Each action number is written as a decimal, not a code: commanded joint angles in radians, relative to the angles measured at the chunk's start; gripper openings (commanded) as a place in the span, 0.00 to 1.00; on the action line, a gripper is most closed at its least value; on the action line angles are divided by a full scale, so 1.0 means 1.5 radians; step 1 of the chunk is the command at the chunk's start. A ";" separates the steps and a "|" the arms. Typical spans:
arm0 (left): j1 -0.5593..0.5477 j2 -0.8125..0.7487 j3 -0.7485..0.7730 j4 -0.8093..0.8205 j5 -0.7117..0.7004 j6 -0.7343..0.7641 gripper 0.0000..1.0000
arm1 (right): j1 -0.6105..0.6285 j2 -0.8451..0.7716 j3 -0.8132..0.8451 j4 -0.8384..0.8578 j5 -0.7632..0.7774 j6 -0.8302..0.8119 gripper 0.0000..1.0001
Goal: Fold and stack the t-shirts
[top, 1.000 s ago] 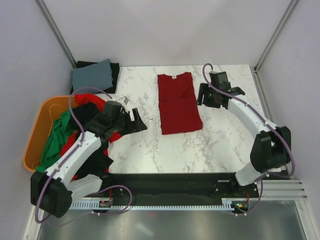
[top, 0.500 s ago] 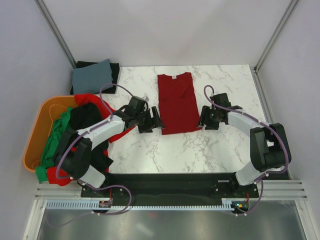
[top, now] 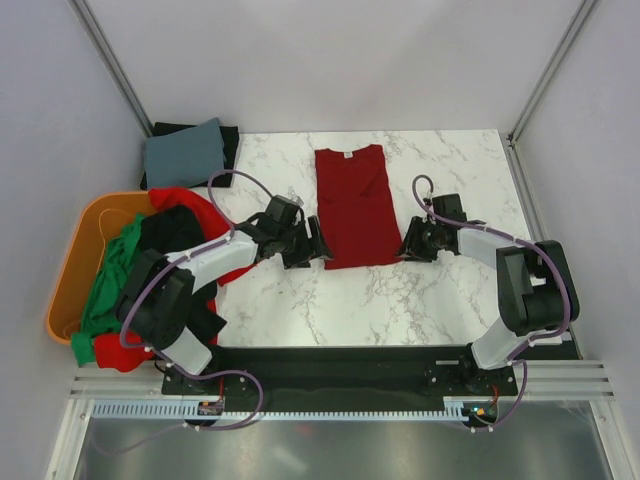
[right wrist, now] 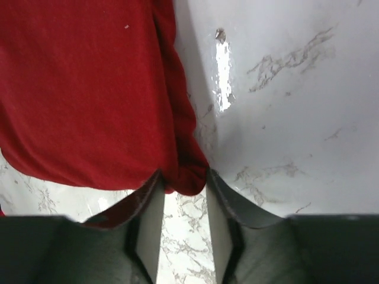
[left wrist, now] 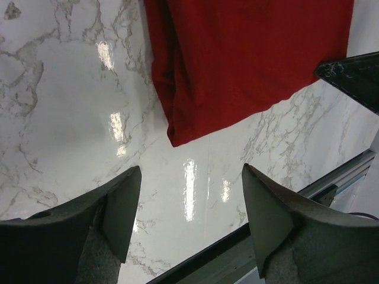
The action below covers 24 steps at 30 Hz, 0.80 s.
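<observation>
A dark red t-shirt (top: 355, 205) lies flat in the middle of a marble worktop (top: 400, 300), already folded lengthwise into a narrow strip, collar at the far end. The step in hand looks like the crosswise fold, bringing the near hem up towards the collar.

The left end effector (top: 318, 250) sits low just beside the near left corner of the shirt, fingers spread wide and holding nothing. Its wrist view shows the corner ahead of the gap, not yet between the fingers. The right end effector (right wrist: 180, 183) is at the near right corner, fingers narrow with the hem corner tucked between their tips; whether they actually grip the cloth is hard to tell.

Next, the left likely needs to slide forward and close on its corner, then both lift and carry the hem away together.

A second ago the left arm was back near the orange tub (top: 70, 265) of unfolded shirts and the right one sat by the shirt's far right edge. Both have since come in to the near corners
</observation>
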 commanded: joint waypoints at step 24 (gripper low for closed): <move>-0.038 0.178 0.029 0.100 -0.055 -0.071 0.28 | -0.001 0.026 -0.095 0.061 -0.030 0.013 0.00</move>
